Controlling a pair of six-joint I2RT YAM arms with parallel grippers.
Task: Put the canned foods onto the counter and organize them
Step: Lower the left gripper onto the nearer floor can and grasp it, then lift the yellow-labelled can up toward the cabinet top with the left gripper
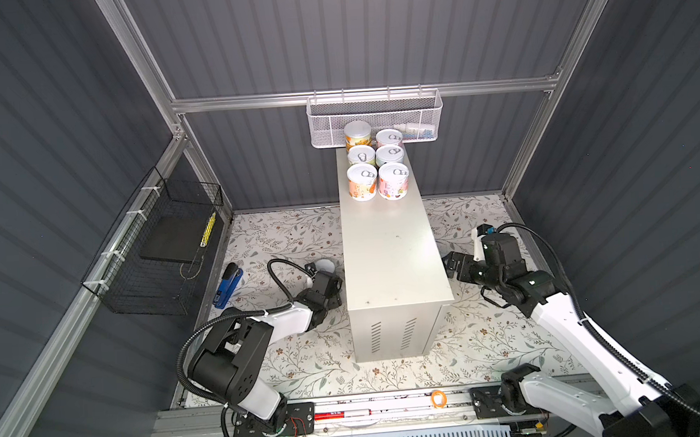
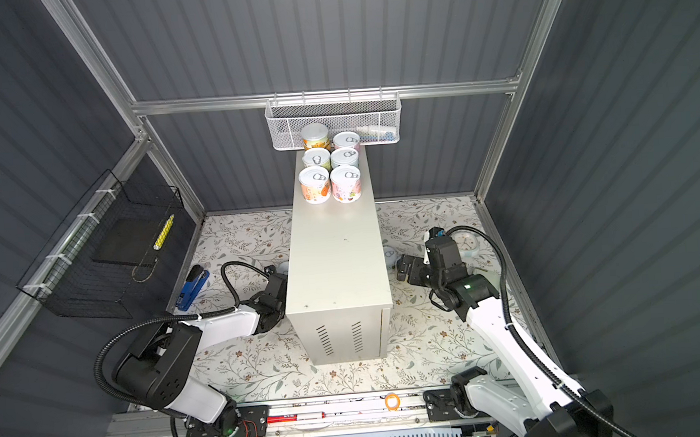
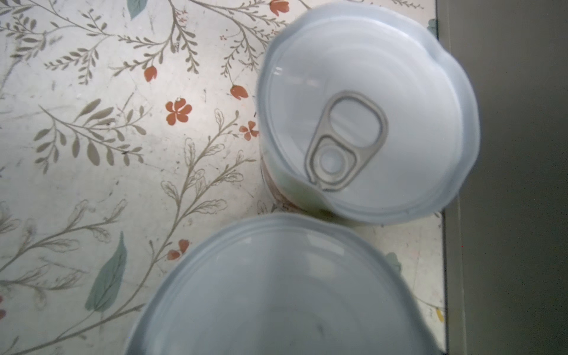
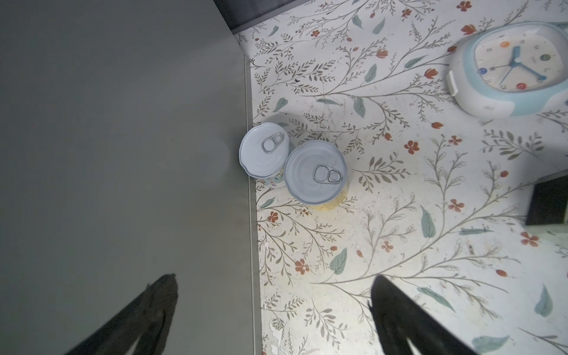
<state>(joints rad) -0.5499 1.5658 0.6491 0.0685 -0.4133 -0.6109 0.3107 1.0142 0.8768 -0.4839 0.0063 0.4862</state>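
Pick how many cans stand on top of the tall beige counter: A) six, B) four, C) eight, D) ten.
A: six cans stand in two columns of three at the far end of the counter, as both top views show.

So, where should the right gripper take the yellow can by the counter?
Grip the yellow can by its round wall, from above: it stands upright. Set the fingers on the two sides clear of the other can next to it and the counter.
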